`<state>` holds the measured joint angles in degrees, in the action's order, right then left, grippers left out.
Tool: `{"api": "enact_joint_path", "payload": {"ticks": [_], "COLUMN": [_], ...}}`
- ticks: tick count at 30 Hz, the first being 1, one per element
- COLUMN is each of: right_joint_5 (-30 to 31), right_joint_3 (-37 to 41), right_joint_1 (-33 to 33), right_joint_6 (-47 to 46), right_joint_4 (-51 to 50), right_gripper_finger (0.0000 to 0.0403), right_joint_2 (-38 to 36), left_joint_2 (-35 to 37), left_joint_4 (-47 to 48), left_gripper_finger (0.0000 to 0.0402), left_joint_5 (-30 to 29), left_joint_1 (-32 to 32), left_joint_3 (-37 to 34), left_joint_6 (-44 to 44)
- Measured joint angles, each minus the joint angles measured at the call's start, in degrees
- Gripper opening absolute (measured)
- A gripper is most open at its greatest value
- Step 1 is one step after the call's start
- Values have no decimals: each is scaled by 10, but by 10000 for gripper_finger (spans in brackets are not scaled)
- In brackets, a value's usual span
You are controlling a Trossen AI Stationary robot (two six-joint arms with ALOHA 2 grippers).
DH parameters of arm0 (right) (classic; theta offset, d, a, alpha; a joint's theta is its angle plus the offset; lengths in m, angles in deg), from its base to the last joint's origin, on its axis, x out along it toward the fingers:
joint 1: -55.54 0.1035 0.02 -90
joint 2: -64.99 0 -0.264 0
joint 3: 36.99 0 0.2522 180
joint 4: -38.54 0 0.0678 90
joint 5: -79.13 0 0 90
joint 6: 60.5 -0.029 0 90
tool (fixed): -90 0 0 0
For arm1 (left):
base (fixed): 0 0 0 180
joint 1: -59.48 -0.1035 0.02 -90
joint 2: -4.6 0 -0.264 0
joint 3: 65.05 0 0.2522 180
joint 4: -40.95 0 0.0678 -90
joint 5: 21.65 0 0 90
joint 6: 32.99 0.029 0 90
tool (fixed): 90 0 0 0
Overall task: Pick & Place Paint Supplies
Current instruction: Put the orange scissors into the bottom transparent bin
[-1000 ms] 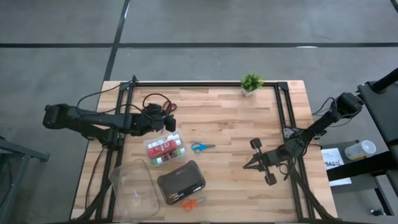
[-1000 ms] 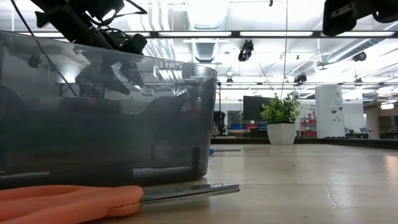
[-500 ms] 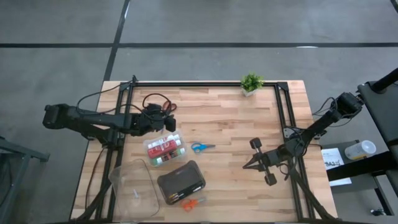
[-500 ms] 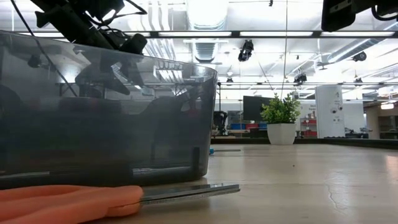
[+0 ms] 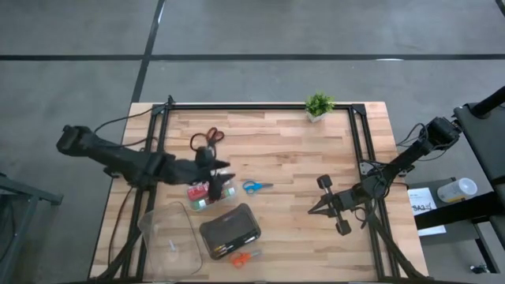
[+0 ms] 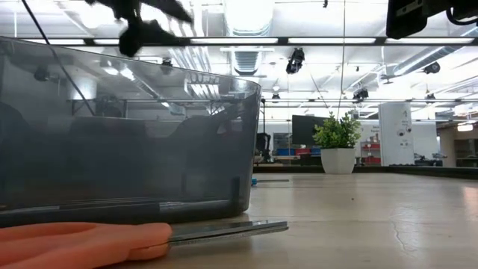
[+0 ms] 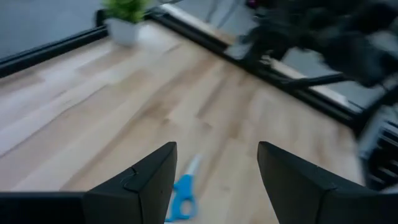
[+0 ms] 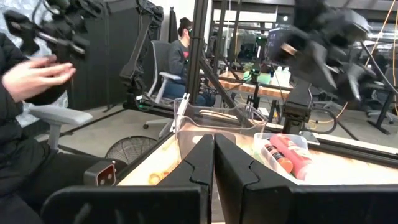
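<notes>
Hovering over the small clear box (image 5: pixel 210 192) of paint tubes (image 5: pixel 207 184), the left gripper (image 5: pixel 222 180) has its fingers spread and empty. Blue scissors (image 5: pixel 252 187) lie just beside the box, red scissors (image 5: pixel 207 138) farther back, orange scissors (image 5: pixel 246 258) near the front edge. The right gripper (image 5: pixel 315 210) rests apart, fingers pressed together.

orange scissors (image 6: pixel 82 245) cut off, left hand (image 5: pixel 218 179) motion-blurred

potted plant (image 5: pixel 319 104): far table edge | dark grey case (image 5: pixel 230 231): near edge | clear tub (image 5: pixel 168 237): beside case
</notes>
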<state>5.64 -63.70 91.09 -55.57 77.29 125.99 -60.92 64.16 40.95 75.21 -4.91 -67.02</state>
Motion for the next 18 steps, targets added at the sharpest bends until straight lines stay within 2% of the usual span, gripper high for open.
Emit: {"api": "enact_joint_path", "payload": {"ticks": [5,10,15,18], "right_joint_5": [0,0,0,0], "right_joint_3": [0,1,1,1], "right_joint_1": [0,0,1,1], "right_joint_6": [0,0,0,0], "right_joint_4": [0,-1,-1,-1], "right_gripper_finger": [8,8,8,8], "right_joint_2": [0,0,0,0], "left_joint_2": [-9,-65,-142,-199], "left_joint_4": [65,75,124,145], "left_gripper_finger": [232,232,232,232], "left_joint_5": [-35,-94,-100,-91], "left_joint_1": [87,160,187,194], "left_joint_3": [57,86,148,198], "left_joint_6": [-32,-61,-118,-123]}}
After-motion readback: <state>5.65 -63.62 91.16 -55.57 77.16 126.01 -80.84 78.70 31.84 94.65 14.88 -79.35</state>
